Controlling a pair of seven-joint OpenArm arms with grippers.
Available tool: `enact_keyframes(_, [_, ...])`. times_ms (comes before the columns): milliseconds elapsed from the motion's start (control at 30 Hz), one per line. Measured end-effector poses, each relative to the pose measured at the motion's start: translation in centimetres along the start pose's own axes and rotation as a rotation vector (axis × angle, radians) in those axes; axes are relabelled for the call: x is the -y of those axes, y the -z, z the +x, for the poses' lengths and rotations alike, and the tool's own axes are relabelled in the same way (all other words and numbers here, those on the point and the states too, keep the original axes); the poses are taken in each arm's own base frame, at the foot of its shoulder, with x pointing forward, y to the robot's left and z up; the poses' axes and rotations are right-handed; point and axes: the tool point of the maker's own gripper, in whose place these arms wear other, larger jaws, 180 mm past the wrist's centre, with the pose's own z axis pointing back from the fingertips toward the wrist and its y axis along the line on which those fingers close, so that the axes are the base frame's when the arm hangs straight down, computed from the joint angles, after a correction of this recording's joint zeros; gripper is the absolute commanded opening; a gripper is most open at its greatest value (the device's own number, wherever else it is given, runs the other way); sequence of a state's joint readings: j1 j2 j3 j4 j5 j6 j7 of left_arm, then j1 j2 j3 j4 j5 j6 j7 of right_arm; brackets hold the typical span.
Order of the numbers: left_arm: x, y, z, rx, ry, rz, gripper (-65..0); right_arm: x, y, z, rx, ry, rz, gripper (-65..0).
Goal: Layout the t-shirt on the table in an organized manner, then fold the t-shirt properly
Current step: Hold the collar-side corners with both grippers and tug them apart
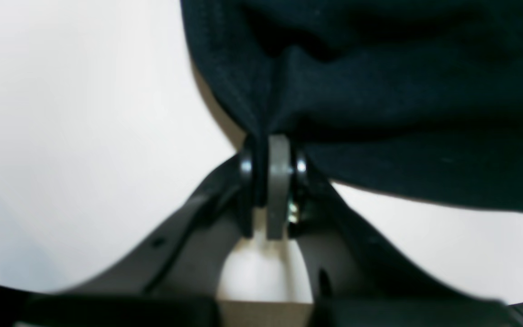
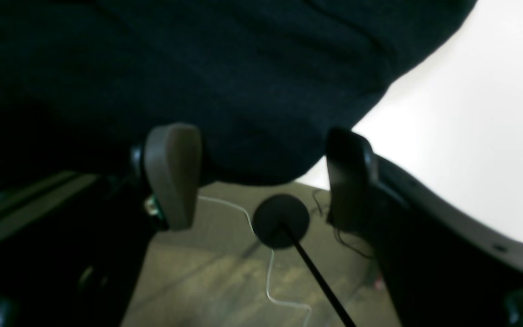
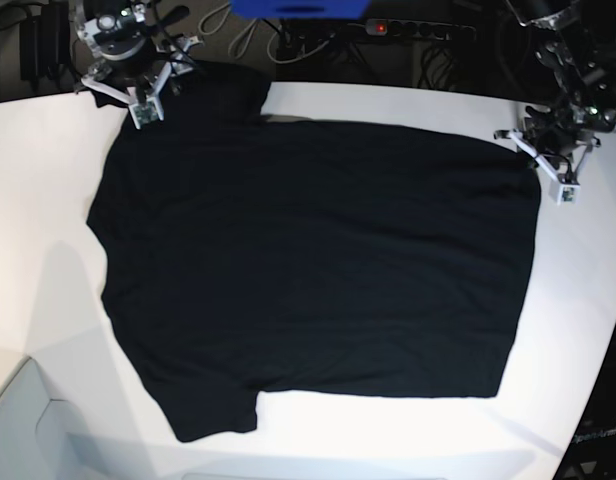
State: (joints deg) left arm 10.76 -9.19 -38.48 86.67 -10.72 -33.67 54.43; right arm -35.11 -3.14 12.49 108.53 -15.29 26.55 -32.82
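The black t-shirt [image 3: 318,270] lies spread nearly flat across the white table [image 3: 48,200], with one sleeve at the near left. My left gripper [image 3: 536,152] sits at the shirt's far right corner. In the left wrist view this gripper [image 1: 273,141] is shut on a pinched fold of the t-shirt [image 1: 379,91]. My right gripper [image 3: 146,100] is at the shirt's far left corner by the table's back edge. The right wrist view shows that gripper [image 2: 261,154] open, with its fingers [image 2: 173,172] wide apart and the t-shirt [image 2: 225,77] edge hanging between them.
Behind the table's back edge are a power strip [image 3: 418,28], cables and a blue object [image 3: 298,8]. Below the right gripper the floor shows a white cable [image 2: 268,272] and a black round stand foot [image 2: 280,221]. The table edge curves at the right [image 3: 598,380].
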Motion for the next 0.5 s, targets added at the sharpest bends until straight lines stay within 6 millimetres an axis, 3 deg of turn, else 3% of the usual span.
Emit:
enact_keyframes(367, [0.1, 0.0, 0.1, 0.004, -0.001, -0.002, -64.9, -0.8, 0.3, 0.1, -0.002, 0.006, 0.037, -59.8])
enact_keyframes(433, [0.1, 0.0, 0.1, 0.005, -0.003, -0.005, -64.9, -0.6, 0.3, 0.0, 0.001, 0.010, 0.037, -64.7])
enact_keyframes(500, [0.1, 0.0, 0.1, 0.006, -0.004, -0.006, -64.9, 0.6, 0.8, 0.7, 0.021, 0.026, -0.003, -65.0])
